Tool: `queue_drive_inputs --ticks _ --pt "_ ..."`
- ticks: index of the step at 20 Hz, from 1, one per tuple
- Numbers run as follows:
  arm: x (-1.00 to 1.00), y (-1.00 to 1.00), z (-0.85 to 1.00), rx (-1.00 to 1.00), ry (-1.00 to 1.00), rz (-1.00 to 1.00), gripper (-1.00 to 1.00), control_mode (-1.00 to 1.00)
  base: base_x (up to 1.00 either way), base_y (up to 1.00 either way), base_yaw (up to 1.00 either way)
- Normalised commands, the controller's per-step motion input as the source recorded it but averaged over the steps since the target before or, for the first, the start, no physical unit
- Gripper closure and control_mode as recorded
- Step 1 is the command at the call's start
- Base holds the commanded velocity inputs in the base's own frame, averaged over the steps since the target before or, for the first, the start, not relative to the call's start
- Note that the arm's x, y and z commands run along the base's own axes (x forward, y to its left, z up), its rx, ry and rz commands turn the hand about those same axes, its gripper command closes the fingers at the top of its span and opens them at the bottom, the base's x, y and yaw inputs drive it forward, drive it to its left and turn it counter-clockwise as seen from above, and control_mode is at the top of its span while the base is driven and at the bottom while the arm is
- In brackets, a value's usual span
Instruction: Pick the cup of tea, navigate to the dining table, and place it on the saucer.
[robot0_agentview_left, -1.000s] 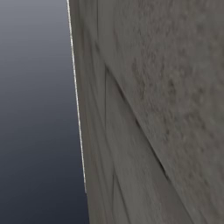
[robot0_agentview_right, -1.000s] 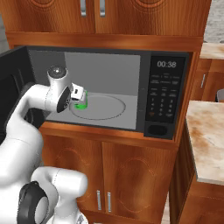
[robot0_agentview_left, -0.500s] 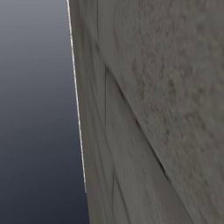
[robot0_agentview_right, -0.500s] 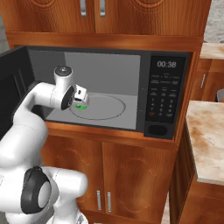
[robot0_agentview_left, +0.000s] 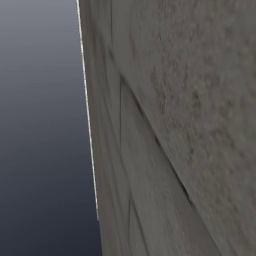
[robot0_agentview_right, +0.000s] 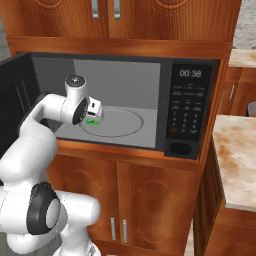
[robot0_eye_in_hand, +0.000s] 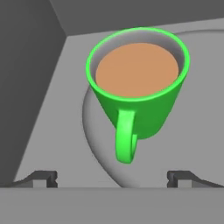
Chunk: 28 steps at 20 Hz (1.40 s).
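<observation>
Claw (robot0_eye_in_hand: 112, 178) wide open, I'm lined up on the cup (robot0_eye_in_hand: 138, 83) at the microwave (robot0_agentview_right: 192, 107) turntable's left edge. Nothing grabbed yet; grasp, drive and saucer all ahead.

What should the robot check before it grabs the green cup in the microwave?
1. Microwave door open, way in free: ok.
2. Gripper open wide enough for the cup of tea: ok, the two finger tips stand far apart, one on each side of the handle's line.
3. Cup upright with tea inside: ok, brown liquid sits level below the rim.
4. Cup resting on the round turntable: ok.
5. Handle pointing toward the hand: ok, it faces the gripper in the hand view.
6. Fingers already around the cup body: not ok, the cup lies beyond the tips, so the hand likely must go farther in.
</observation>
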Motion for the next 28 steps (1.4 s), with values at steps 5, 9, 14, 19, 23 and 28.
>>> queue_drive_inputs --ticks 5,9,14,19,23,28 --pt "0.3 0.0 -0.09 0.0 0.0 0.0 -1.0 -1.0 0.0 0.0 0.0" --pt "0.39 -0.02 -0.05 0.0 0.0 0.0 -1.0 -1.0 0.0 0.0 0.0" --pt "0.26 -0.07 -0.02 0.0 0.0 0.0 -1.0 -1.0 0.0 0.0 0.0" --pt "0.02 -0.01 0.0 0.0 0.0 0.0 -1.0 -1.0 0.0 0.0 0.0" --pt "0.0 0.0 -0.04 0.0 0.0 0.0 1.0 -1.0 0.0 0.0 0.0" --pt "0.0 0.0 -0.08 0.0 0.0 0.0 1.0 -1.0 0.0 0.0 0.0"
